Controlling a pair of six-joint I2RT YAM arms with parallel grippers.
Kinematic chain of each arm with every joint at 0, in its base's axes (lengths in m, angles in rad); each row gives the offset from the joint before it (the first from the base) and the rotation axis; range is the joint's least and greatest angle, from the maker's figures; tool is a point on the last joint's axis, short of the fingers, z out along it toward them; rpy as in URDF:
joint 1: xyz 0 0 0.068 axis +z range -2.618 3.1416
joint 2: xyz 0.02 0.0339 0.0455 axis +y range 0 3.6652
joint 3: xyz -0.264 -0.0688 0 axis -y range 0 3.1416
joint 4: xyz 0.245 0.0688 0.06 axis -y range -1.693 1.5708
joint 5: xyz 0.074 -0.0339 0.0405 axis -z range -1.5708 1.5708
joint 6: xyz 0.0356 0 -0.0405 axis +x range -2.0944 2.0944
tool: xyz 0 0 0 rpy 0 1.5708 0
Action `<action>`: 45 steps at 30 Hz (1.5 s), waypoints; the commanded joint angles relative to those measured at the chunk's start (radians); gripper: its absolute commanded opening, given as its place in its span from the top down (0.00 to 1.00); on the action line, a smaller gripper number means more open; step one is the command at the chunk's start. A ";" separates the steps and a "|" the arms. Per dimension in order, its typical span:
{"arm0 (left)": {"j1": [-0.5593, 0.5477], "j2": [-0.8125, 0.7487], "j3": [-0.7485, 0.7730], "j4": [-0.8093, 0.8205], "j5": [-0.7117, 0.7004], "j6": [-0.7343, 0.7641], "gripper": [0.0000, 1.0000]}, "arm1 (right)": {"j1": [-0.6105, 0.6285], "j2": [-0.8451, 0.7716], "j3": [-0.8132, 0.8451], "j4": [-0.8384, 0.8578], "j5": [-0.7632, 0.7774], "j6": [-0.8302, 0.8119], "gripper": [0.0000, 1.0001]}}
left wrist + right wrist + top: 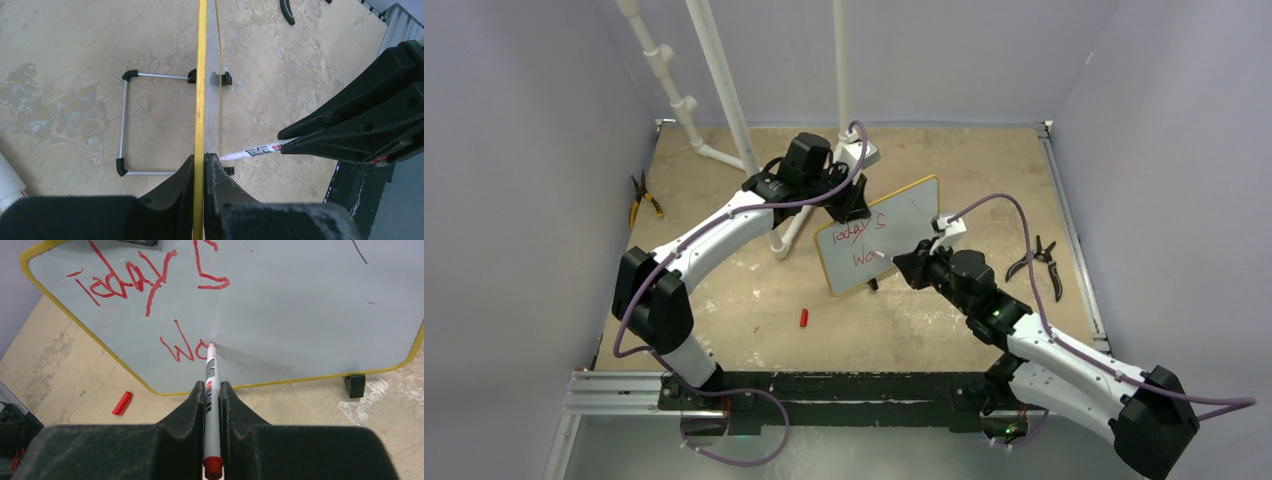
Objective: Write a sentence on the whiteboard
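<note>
Now your right gripper is pinching the marker against the whiteboard, blank space rightward. Your left gripper is clamping its edge.

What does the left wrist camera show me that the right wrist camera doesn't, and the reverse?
Left wrist only: the whiteboard edge-on, the left pincer clamped on its yellow rim, and the wire stand behind it. Right wrist only: the red writing face-on, "Wo" started on the second line, and a red cap lying nearby. Both: the board, and the marker in the right pincer, tip against it.
</note>
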 commanded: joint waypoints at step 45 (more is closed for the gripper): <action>0.002 -0.009 0.002 0.017 0.007 0.010 1.00 | -0.001 0.035 0.074 0.054 0.050 0.019 1.00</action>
